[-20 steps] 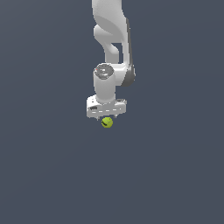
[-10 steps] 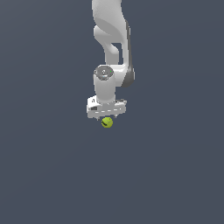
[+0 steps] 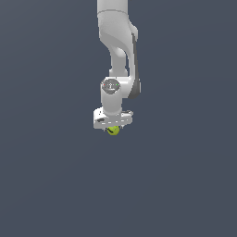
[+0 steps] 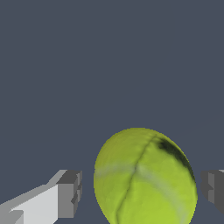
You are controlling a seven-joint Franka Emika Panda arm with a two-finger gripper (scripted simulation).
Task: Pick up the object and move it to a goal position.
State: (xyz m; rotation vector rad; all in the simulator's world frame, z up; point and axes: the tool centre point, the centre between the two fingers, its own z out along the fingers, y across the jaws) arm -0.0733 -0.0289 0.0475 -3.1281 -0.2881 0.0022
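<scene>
White arm [image 3: 118,51] descending from top of frame, wrist vertical. Gripper [image 3: 112,126] pointing down over plain dark grey ground [image 3: 185,176]. Yellow-green tennis ball [image 3: 112,131] directly under gripper body, not touching it, lower half visible. Finger spacing not resolvable.

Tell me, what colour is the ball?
Yellow-green, with a pale curved seam and a dark mark; the tennis ball shows best in the wrist view.

Open grey all round in the exterior view — nothing to the frame's left, right or below the gripper [image 3: 112,128], so it's free to travel any way. Only thing in the way: the tennis ball [image 3: 112,131] itself, sitting btwn the fingers. Wrist view — ball [image 4: 144,177] fills most of the gap, slim clearance showing each side to the finger pads [image 4: 70,194].
</scene>
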